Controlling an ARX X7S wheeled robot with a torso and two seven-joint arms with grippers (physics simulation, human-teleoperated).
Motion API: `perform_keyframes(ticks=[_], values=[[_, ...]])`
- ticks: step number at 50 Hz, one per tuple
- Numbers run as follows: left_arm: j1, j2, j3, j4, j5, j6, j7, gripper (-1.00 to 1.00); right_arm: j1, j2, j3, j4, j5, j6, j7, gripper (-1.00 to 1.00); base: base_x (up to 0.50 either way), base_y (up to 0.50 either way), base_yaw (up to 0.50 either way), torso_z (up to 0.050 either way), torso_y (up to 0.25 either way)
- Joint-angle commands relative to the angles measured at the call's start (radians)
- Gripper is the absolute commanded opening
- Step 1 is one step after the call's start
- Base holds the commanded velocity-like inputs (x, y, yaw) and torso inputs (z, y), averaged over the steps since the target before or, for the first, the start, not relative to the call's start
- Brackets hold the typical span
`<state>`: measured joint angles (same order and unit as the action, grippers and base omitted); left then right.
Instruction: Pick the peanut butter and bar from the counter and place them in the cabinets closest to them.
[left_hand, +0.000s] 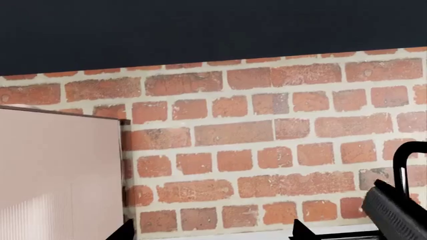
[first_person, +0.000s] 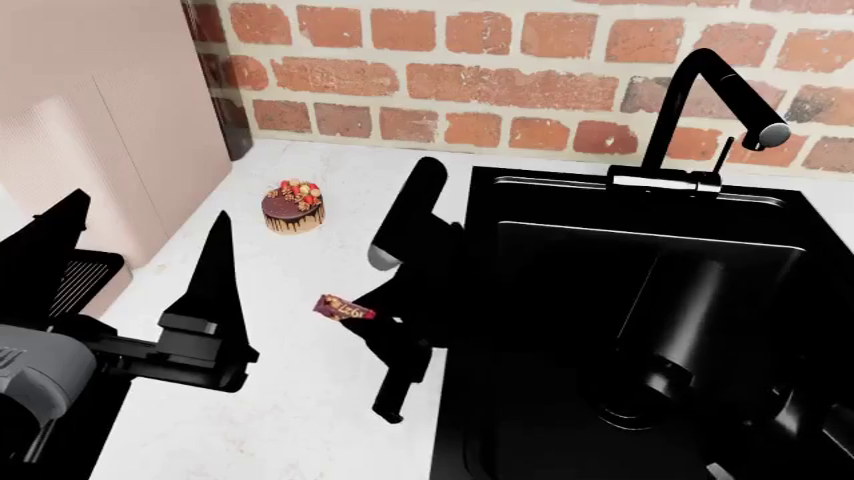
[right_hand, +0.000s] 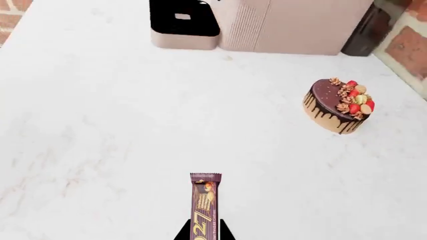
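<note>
Right tool (right_hand: 200, 235) around one bar (right_hand: 203, 202)

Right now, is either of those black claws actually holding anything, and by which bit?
The right gripper has its jaws at the near end of the bar; they pinch it. The left gripper is open and holds nothing.

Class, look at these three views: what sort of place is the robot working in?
Most likely a kitchen: a black sink with tall faucet set in a white marbled counter, a brick wall behind, and a small chocolate cake.
</note>
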<state>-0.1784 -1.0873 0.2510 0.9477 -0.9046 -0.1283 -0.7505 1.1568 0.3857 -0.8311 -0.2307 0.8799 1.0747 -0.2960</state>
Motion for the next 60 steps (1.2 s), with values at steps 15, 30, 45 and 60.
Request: perform_keyframes(ticks=[15,30,45,60], values=[[-0.043,0.006,0.023,0.012,-0.010,-0.031,-0.010,1.00,0.087,0.012,0.241,-0.175,0.083,0.012,0.226,-1.00,0.00,0.00,0.00,0.000,0.000],[-0.090,0.017,0.045,0.032,-0.024,-0.069,-0.027,1.00,0.168,-0.010,0.381,-0.270,0.200,0.060,0.366,-1.00,0.00,0.00,0.00,0.000,0.000],[-0.081,0.016,0.054,0.030,-0.012,-0.064,-0.025,1.00,0.230,-0.048,0.475,-0.308,0.250,0.068,0.523,-1.00,0.00,0.00,0.00,0.000,0.000],[-0.064,0.009,0.050,0.023,-0.006,-0.043,-0.022,1.00,0.241,-0.074,0.598,-0.279,0.180,-0.064,0.613,-1.00,0.00,0.00,0.00,0.000,0.000]])
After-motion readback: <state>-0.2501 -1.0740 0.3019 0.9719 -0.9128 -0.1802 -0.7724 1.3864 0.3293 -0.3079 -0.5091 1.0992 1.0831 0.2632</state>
